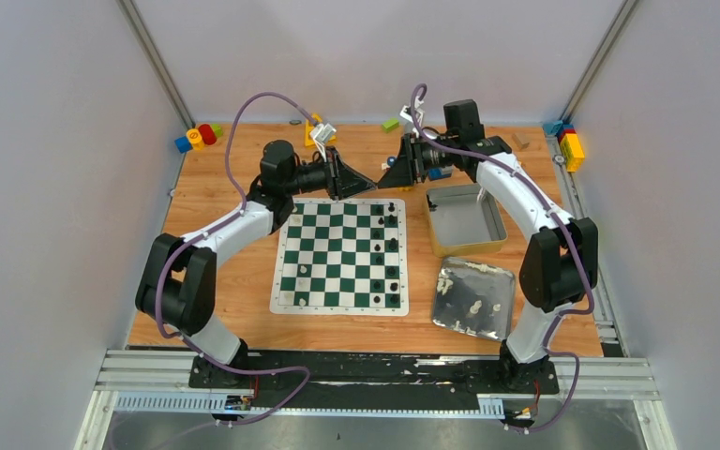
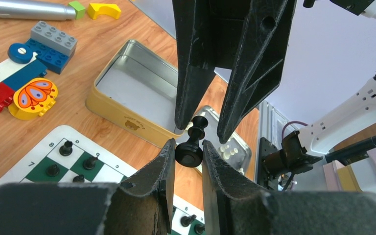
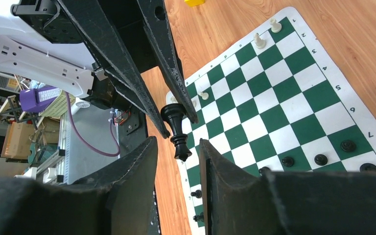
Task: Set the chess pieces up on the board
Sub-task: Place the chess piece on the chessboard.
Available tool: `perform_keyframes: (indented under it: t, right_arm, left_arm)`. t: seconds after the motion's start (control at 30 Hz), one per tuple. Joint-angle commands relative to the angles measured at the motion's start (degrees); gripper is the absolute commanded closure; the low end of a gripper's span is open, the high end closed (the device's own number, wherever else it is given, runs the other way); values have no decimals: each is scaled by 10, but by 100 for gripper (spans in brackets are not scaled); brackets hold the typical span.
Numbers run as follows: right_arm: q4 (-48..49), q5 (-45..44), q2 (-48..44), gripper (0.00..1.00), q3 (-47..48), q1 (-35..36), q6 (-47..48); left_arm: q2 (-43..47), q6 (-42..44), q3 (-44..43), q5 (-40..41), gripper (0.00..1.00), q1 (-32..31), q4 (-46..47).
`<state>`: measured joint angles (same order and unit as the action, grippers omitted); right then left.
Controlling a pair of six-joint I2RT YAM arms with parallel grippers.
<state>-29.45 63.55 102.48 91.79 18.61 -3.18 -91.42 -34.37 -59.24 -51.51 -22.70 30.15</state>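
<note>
Pinching the likely light, slick black plastic chess piece by its round base above the far edge of the green-and-white checkered board, left gripper is clamped; right gripper straddles its head part-open, neck looks the safest hold.

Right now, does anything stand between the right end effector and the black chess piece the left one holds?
Nothing visible: the right end effector straddles the top of the black chess piece, whose base the left end effector grips.
</note>
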Motion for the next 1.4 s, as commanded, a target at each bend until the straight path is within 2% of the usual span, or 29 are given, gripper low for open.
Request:
perform_keyframes:
  t: [0.0, 0.47, 0.53, 0.6, 0.67, 0.7, 0.73, 0.83, 0.87, 1.0, 1.17, 1.23, 1.37]
  right_arm:
    - [22, 17, -28, 64, 0, -1, -1]
    - [26, 38, -24, 97, 6, -1, -4]
    - [25, 37, -28, 100, 4, -1, 1]
    - [24, 35, -35, 100, -1, -3, 7]
    - [24, 32, -43, 100, -10, -6, 15]
    - [23, 30, -48, 100, -14, -8, 18]
    - [22, 27, -54, 100, -20, -10, 24]
    - [-24, 2, -65, 100, -25, -16, 74]
    - [-43, -12, -70, 100, -25, -17, 96]
    - [-113, -98, -94, 100, -36, -17, 167]
    - [-230, -225, -112, 100, -32, -2, 267]
    - [-263, -281, -115, 100, -34, 15, 302]
    - [-309, -390, -111, 100, -34, 61, 351]
  left_arm:
    - [4, -9, 6, 8, 100, 7, 39]
    - [4, 2, 14, 9, 100, 7, 35]
    - [4, 12, 14, 8, 93, 7, 28]
    - [6, 27, 14, 6, 81, 8, 16]
    - [13, 49, 12, 7, 59, 7, -1]
    - [15, 66, 11, 10, 52, 8, -15]
    - [20, 75, 11, 12, 39, 8, -22]
    - [33, 121, 13, 18, 16, 16, -58]
    - [40, 128, 14, 18, 5, 19, -65]
    - [55, 194, -7, 8, 0, 50, -147]
    - [75, 410, -85, 89, 0, 76, -414]
    - [86, 452, -97, 126, 0, 87, -463]
    - [101, 478, -121, 179, 0, 115, -521]
